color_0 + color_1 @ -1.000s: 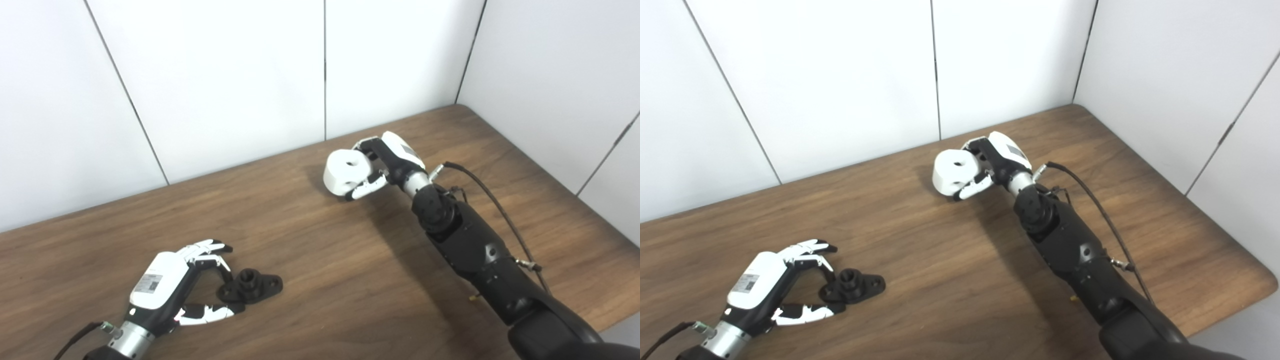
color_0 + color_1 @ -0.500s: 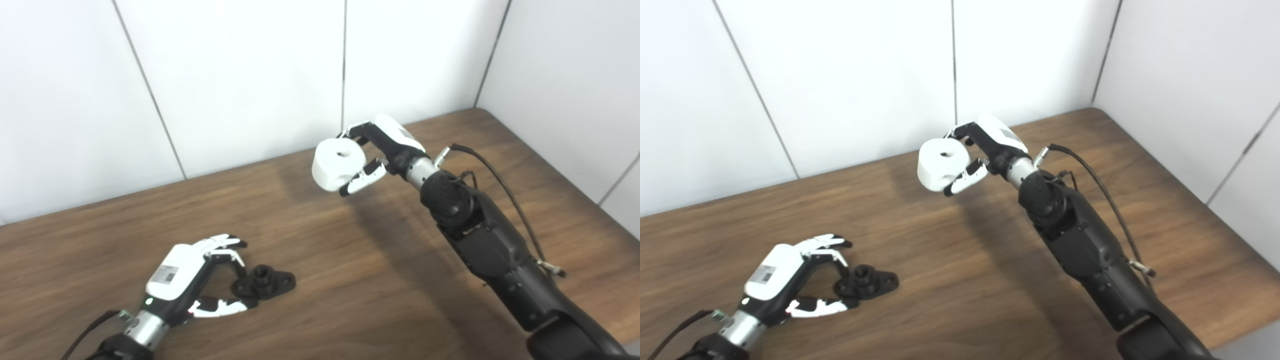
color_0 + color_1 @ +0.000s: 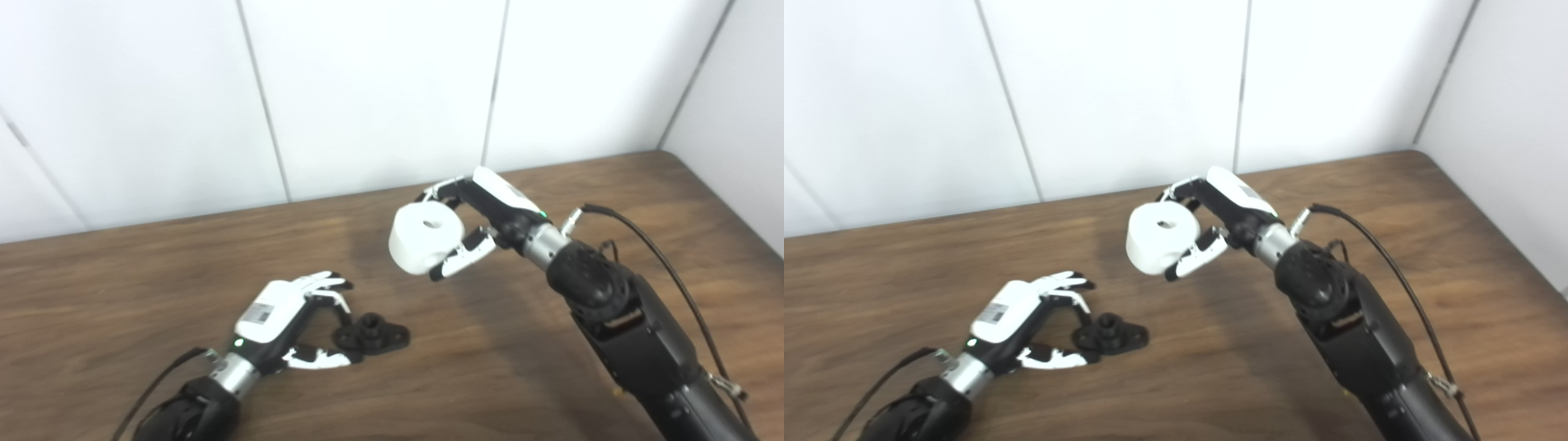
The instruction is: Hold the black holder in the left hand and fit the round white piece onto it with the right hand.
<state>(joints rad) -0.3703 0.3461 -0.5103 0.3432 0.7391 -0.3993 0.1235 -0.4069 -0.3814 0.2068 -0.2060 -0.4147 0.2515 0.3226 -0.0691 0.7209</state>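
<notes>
Currently, the round white piece [image 3: 426,237] is gripped in the right hand [image 3: 484,211] and carried in the air above the middle of the wooden table [image 3: 122,294], with its central hole facing up. It is pinched between the fingers [image 3: 436,191] curled over its far side and the thumb [image 3: 460,257] pressed against its near side. A black cable [image 3: 649,245] is seen running along the right forearm.

Lower and to the left, the black holder [image 3: 372,334] is seen lying flat on the table, its short round post pointing up. The left hand [image 3: 283,318] is set at the holder's left end, fingers [image 3: 324,288] arched over from the far side and the thumb [image 3: 318,360] reaching in from the near side. The fingertips appear to touch the holder's left edge, yet whether it is truly clamped cannot be told. The holder and the white piece are well apart. White wall panels [image 3: 367,92] stand behind the table.
</notes>
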